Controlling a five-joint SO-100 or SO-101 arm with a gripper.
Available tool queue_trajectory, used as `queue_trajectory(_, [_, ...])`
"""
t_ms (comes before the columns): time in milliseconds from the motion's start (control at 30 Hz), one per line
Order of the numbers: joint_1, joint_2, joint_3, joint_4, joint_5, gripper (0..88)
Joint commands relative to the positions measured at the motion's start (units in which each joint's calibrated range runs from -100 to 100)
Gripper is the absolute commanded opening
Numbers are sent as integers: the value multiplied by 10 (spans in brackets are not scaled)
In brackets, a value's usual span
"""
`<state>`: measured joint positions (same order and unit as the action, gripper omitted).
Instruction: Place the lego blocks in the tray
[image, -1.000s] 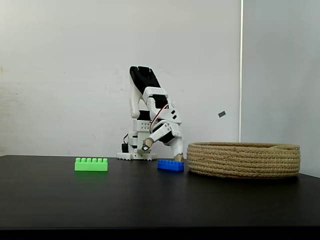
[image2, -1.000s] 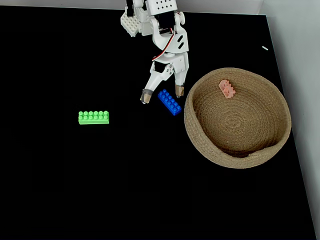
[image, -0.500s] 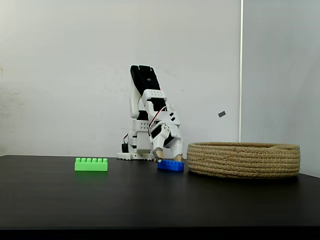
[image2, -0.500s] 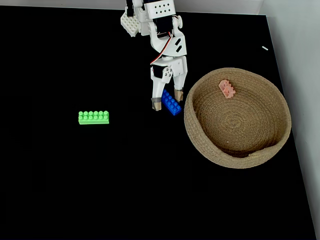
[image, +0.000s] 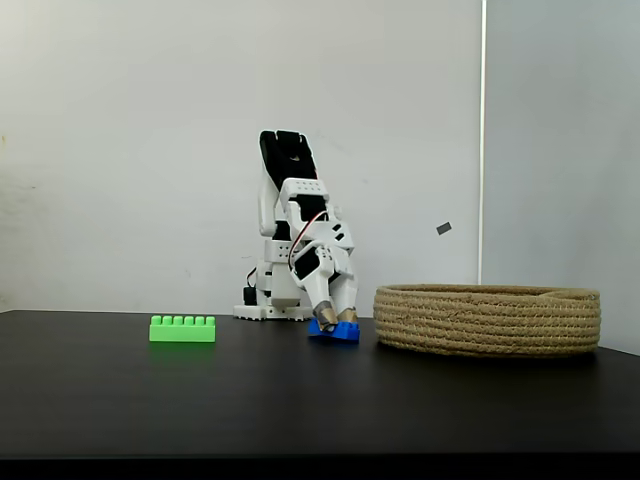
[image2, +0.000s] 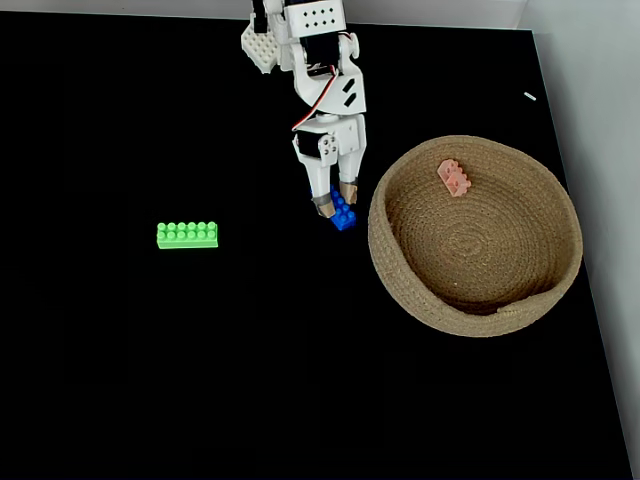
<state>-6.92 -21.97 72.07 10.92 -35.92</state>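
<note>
The blue brick (image2: 344, 215) (image: 338, 332) lies on the black table just left of the tray, and my gripper (image2: 336, 198) (image: 334, 320) is shut on it, one tan fingertip on each side. The bright green brick (image2: 187, 235) (image: 183, 329) lies alone on the left of the table in both fixed views. A salmon-pink brick (image2: 454, 177) rests inside the tray (image2: 480, 300) (image: 488, 320), near its far wall. The tray is a wide, shallow basket of coiled tan rope on the right.
The white arm base (image2: 265, 45) (image: 268, 300) stands at the table's far edge. The table's right edge (image2: 590, 290) runs close beside the tray. A white wall rises behind the table (image: 120, 150). Open black tabletop spreads in front.
The fingers have come together from wide open onto the blue brick. The brick has been turned and nudged slightly. The green and pink bricks have not moved.
</note>
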Motion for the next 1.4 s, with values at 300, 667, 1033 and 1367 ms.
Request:
queue_trajectory(300, [150, -139, -66, 186, 96, 4])
queue_trajectory(667, [2, -157, -294, 353, 48, 4])
queue_trajectory(1033, [-131, -147, -308, 189, 65, 6])
queue_trajectory(1367, [-174, -118, -238, 38, 51, 324])
